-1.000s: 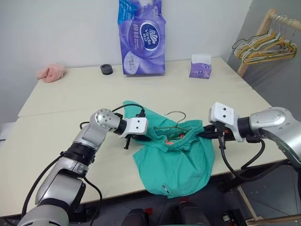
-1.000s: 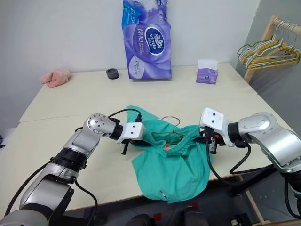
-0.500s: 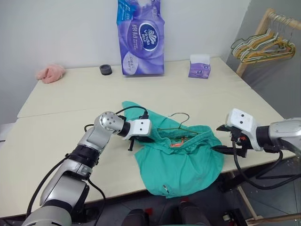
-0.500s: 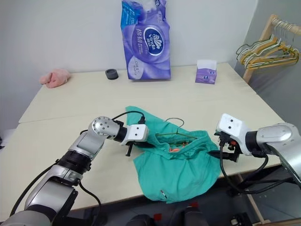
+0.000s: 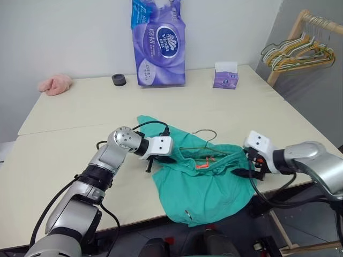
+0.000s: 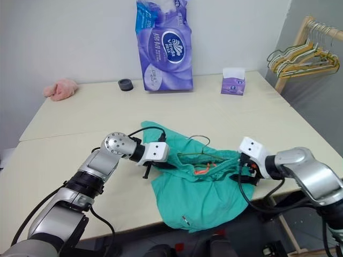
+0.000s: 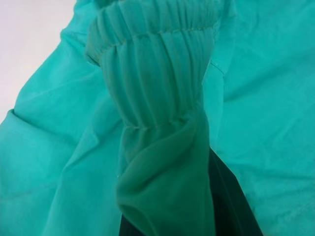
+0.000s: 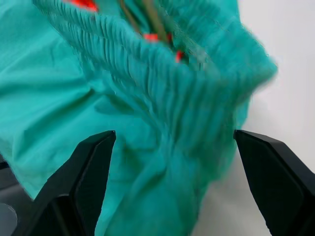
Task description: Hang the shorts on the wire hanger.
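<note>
Teal-green cloth, soft and creased: the shorts (image 5: 201, 184) lie at the near edge of the desk (image 5: 69, 155), lower part draped over that edge and hanging free, a small white mark near the hanging hem. The gathered elastic waistband is bunched and ribbed, gaping open toward the far side, with something orange showing inside.

Left hand (image 5: 159, 156) sits at the waistband's left end, fingers together and clamped on a fold of the shorts; its wrist view shows the gathered band rising straight out of the grip. Right hand (image 8: 172, 182) is at the waistband's right end, close to the desk's near right edge, its black fingers (image 8: 83, 182) spread wide apart on either side of the bunched cloth, holding nothing.

The wire hanger (image 5: 201, 145), thin dull olive-gold, lies partly inside the waistband; its hook pokes out on the far side onto bare desk.

The desk is pale cream, smooth, with a seam running across it. Wide bare stretch left of the shorts and beyond them.

Far edge, by the wall: a pink cloth lump (image 5: 54, 84), a small black ring (image 5: 119, 80), a tall purple tissue pack (image 5: 158, 43), a small purple tissue box (image 5: 225, 76). Off the right corner, a wooden rack (image 5: 300, 32) with bunched hangers (image 5: 297, 53).
</note>
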